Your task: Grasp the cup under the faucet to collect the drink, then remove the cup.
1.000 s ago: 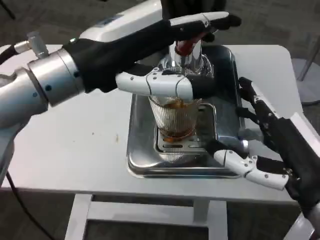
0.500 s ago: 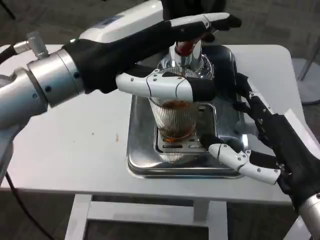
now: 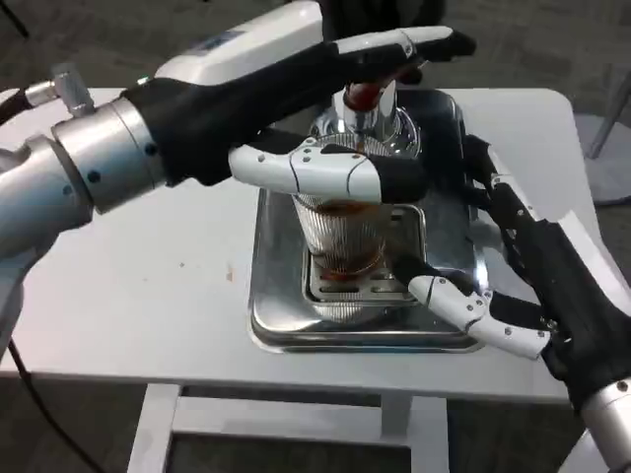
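While the cup [image 3: 342, 236] stands under the faucet [image 3: 367, 110] at the centre of the head view, partly filled with brown drink, the main risk I judge is a spill. The right hand [image 3: 513, 266] sits at the lower right with its fingers spread, one white finger [image 3: 449, 294] lying over the steel tray [image 3: 281, 320] just beside the cup's base; nudging the ribbed glass before closing on it could tip or slide it off the drain grate [image 3: 340, 289]. That hand holds nothing. The left hand [image 3: 325, 108] reaches in from the upper left, its upper fingers over the red-tipped tap handle [image 3: 363, 94] and a lower finger [image 3: 320, 169] crossing just above the cup's rim. Whether it presses the handle I cannot tell. If it does, drink could overflow or splash onto the tray and the table [image 3: 148, 286].
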Robot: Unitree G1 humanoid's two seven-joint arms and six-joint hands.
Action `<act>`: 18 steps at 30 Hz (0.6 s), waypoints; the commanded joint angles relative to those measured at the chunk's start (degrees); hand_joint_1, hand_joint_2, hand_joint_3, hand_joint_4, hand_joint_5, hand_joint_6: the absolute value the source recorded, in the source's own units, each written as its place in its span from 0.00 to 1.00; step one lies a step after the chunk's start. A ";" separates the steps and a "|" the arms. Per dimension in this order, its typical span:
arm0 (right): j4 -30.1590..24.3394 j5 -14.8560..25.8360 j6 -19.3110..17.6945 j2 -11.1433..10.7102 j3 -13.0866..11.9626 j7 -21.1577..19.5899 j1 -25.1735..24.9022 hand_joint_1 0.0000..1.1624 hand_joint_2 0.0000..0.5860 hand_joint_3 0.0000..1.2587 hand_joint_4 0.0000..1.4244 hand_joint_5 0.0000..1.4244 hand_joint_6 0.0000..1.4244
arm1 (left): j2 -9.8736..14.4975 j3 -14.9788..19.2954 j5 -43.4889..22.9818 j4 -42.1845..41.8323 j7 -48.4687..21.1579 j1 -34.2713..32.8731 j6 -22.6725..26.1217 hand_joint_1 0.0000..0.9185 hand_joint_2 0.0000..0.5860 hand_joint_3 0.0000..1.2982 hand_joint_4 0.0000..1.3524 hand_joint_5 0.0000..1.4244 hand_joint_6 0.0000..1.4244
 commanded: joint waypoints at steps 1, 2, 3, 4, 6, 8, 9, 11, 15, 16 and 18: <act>1.21 0.11 -2.32 1.08 0.96 -1.63 0.16 0.56 0.41 0.01 0.02 0.04 0.12 | 2.13 -2.32 3.43 0.27 -3.15 4.09 2.52 0.00 0.05 0.09 0.06 0.12 0.16; 1.62 0.04 -2.67 1.24 1.12 -1.91 0.16 0.56 0.41 0.01 0.02 0.04 0.12 | 2.24 -2.28 3.43 0.07 -3.15 4.15 2.65 0.00 0.05 0.09 0.06 0.12 0.16; 1.91 0.02 -2.93 1.31 1.24 -2.13 0.16 0.56 0.41 0.01 0.02 0.04 0.12 | 2.34 -2.24 3.38 -0.12 -3.17 4.20 2.78 0.00 0.05 0.09 0.06 0.12 0.16; 2.30 0.04 -3.22 1.37 1.37 -2.33 0.15 0.56 0.41 0.01 0.02 0.03 0.12 | 2.42 -2.22 3.34 -0.24 -3.18 4.22 2.87 0.00 0.05 0.09 0.06 0.12 0.16; 3.09 0.19 -3.86 1.49 1.57 -2.74 0.12 0.56 0.41 0.01 0.02 0.03 0.11 | 2.61 -2.21 3.28 -0.53 -3.16 4.29 3.09 0.00 0.05 0.09 0.06 0.12 0.16; 3.96 0.04 -4.52 1.70 1.84 -3.30 0.01 0.56 0.41 0.01 0.02 0.03 0.11 | 2.77 -2.22 3.24 -0.78 -3.18 4.33 3.27 0.00 0.05 0.09 0.06 0.12 0.16; 4.51 -0.06 -4.79 1.82 2.01 -3.63 -0.15 0.56 0.41 0.01 0.02 0.03 0.10 | 2.86 -2.24 3.25 -0.93 -3.22 4.34 3.36 0.00 0.05 0.09 0.06 0.12 0.16; 5.32 -0.16 -5.12 2.05 2.23 -4.14 -0.41 0.56 0.41 0.01 0.02 0.03 0.10 | 2.96 -2.29 3.18 -1.14 -3.31 4.33 3.57 0.00 0.05 0.09 0.06 0.12 0.16; 7.19 -0.55 -5.49 2.98 2.89 -5.28 -1.37 0.56 0.41 0.01 0.02 0.03 0.10 | 3.12 -2.35 3.13 -1.62 -3.42 4.24 3.93 0.00 0.05 0.09 0.06 0.12 0.16; 7.46 -0.66 -5.58 3.13 3.02 -5.42 -1.52 0.56 0.41 0.01 0.02 0.03 0.10 | 3.16 -2.34 3.13 -1.67 -3.43 4.21 4.01 0.00 0.05 0.09 0.06 0.12 0.16; 8.07 -0.89 -5.69 3.43 3.34 -5.67 -1.89 0.56 0.41 0.01 0.02 0.03 0.10 | 3.23 -2.33 3.12 -1.73 -3.41 4.19 4.13 0.00 0.05 0.09 0.06 0.12 0.16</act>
